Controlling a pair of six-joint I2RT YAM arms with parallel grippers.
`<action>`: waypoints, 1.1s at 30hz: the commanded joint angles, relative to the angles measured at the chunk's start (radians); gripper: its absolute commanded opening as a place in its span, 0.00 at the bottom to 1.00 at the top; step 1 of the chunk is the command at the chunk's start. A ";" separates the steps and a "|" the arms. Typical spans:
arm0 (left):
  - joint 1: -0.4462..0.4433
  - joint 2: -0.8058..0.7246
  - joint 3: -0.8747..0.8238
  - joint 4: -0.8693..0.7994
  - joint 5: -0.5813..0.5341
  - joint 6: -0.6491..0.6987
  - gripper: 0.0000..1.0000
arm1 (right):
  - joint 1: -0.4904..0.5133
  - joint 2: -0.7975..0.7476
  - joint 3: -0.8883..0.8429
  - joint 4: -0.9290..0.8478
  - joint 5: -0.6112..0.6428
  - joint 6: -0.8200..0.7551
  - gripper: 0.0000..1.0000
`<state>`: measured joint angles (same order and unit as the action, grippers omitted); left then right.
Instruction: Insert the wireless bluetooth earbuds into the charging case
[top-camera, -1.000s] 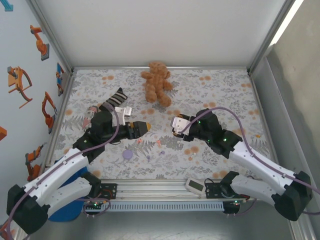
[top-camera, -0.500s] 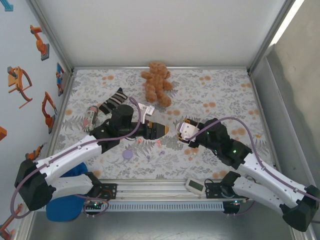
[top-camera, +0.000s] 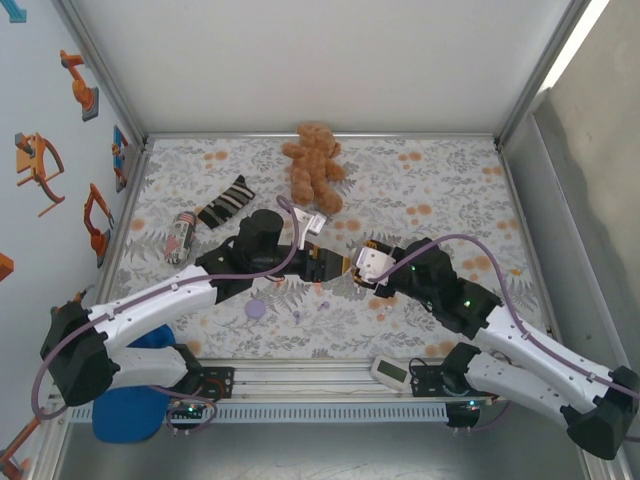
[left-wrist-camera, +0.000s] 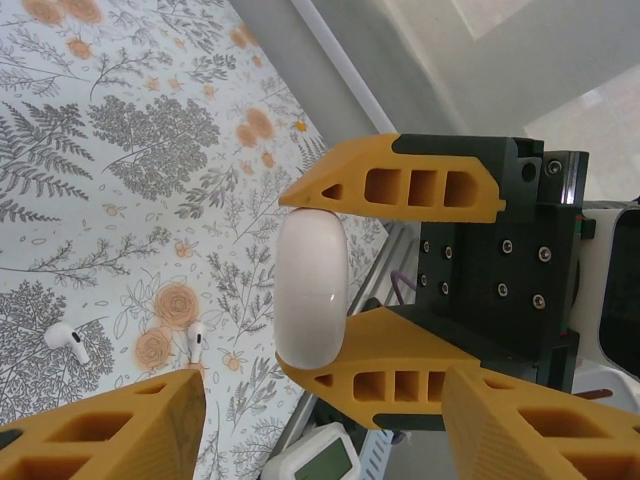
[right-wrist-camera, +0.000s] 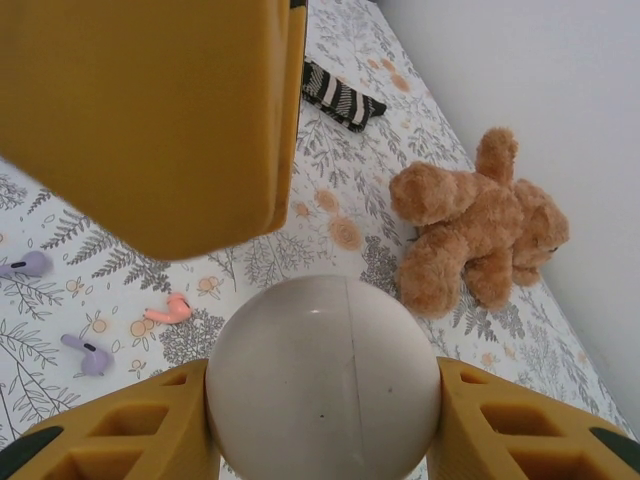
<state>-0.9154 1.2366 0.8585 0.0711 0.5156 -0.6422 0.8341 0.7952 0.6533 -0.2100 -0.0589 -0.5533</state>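
Well to the left of the teddy bear (top-camera: 313, 165) and nearer the arms, a can (top-camera: 180, 235) lies on its side on the flower-printed counter (top-camera: 440, 180), with a striped sock (top-camera: 225, 202) between can and teddy bear. On the near side of the teddy bear the left pincer (top-camera: 335, 263) hangs released. Its orange fingers (left-wrist-camera: 110, 430) are spread with nothing between them, and their tips are close to the charging case (left-wrist-camera: 311, 290). Nearer than the teddy bear, a salmon-pink earbud (right-wrist-camera: 170, 310) and two lilac earbuds (right-wrist-camera: 88, 355) lie loose on the counter, apart from one another. Two white earbuds (left-wrist-camera: 65, 342) lie on it as well, though how they sit from the teddy bear I cannot tell. Just to the near right of the teddy bear, the right pincer (top-camera: 362, 268) is clenched on the white, rounded charging case. It holds the case clear of the counter, and a thin seam runs down the case's face.
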 joint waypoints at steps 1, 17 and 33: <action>-0.010 0.014 0.040 0.037 0.022 0.020 0.62 | 0.012 0.002 0.009 0.038 -0.002 0.016 0.46; -0.022 0.069 0.052 0.088 0.046 0.001 0.49 | 0.029 0.010 0.009 0.069 -0.010 0.031 0.46; -0.026 0.089 0.050 0.091 0.060 0.007 0.29 | 0.034 0.021 0.008 0.084 -0.009 0.044 0.46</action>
<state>-0.9329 1.3235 0.8810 0.1371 0.5396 -0.6449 0.8589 0.8104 0.6533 -0.1616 -0.0616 -0.5293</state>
